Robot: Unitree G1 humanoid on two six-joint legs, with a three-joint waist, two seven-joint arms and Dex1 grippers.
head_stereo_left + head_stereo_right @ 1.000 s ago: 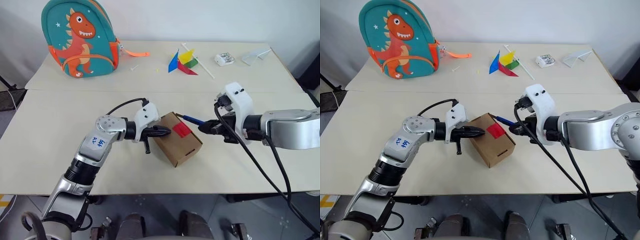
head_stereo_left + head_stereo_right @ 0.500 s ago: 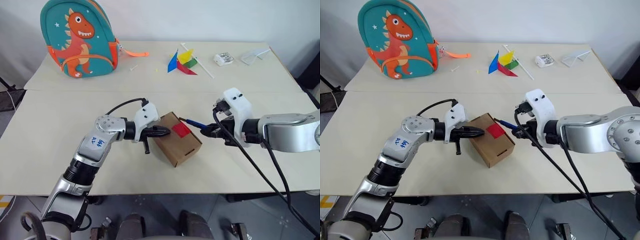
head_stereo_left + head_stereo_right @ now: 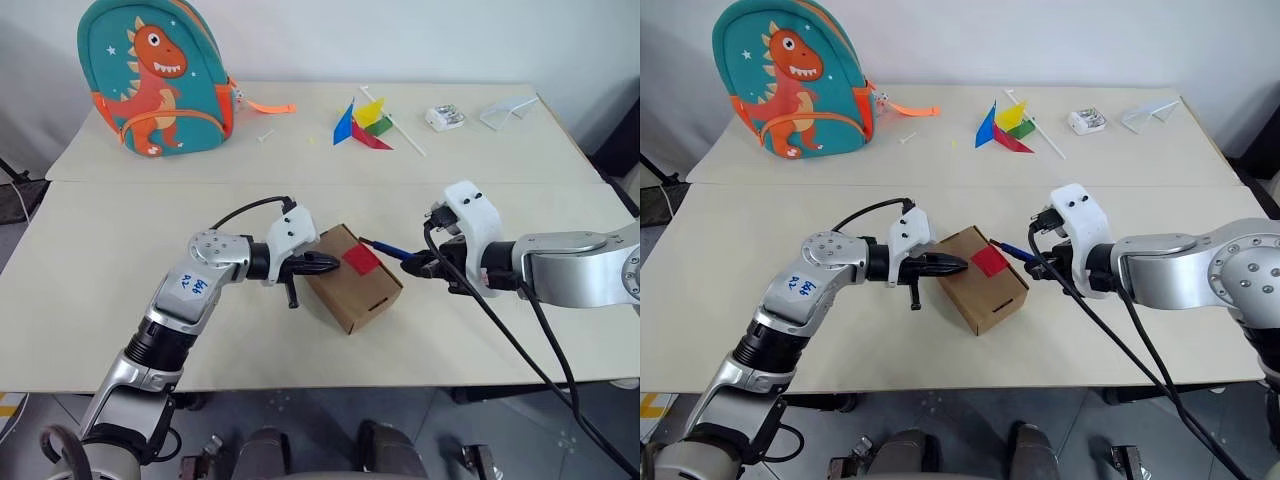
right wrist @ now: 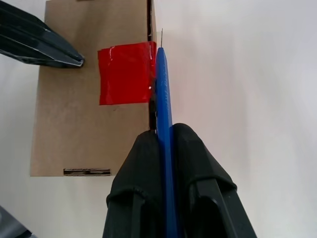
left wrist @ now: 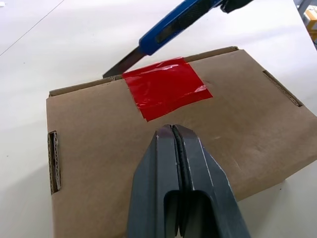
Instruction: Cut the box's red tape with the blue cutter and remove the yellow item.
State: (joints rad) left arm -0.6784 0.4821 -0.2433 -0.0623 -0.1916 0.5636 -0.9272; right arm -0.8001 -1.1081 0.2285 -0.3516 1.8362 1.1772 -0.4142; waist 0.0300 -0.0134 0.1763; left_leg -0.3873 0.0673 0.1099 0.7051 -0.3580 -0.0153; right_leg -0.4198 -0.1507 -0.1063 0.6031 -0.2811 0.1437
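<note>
The left gripper [image 3: 334, 264] has its two black fingers pressed together with nothing between them, their tips resting on the top of the box [image 3: 352, 281] at its left side, short of the red tape [image 3: 362, 260]. The box is a small brown cardboard carton lying on the near table [image 3: 90, 270], its long axis skewed so one end points away and to the left and the other toward the near right. The tape is a glossy bright red square stuck at the far right edge of the box top. To its right, the blue cutter [image 3: 384, 248] runs from the tape out to the right gripper [image 3: 408, 265], whose fingers are clamped on its handle; the tool's long axis lies nearly level, tip toward the box. The left wrist view shows a grey blade extended from the blue body and slanting down to the box's edge just left of the tape, plus slots in the cardboard near each end. The right wrist view shows the blue body running alongside the tape's edge, with the blade tip past the tape's far end. At the back of the far table stand a dinosaur backpack [image 3: 155, 75] and a multicoloured pinwheel [image 3: 364, 123].
</note>
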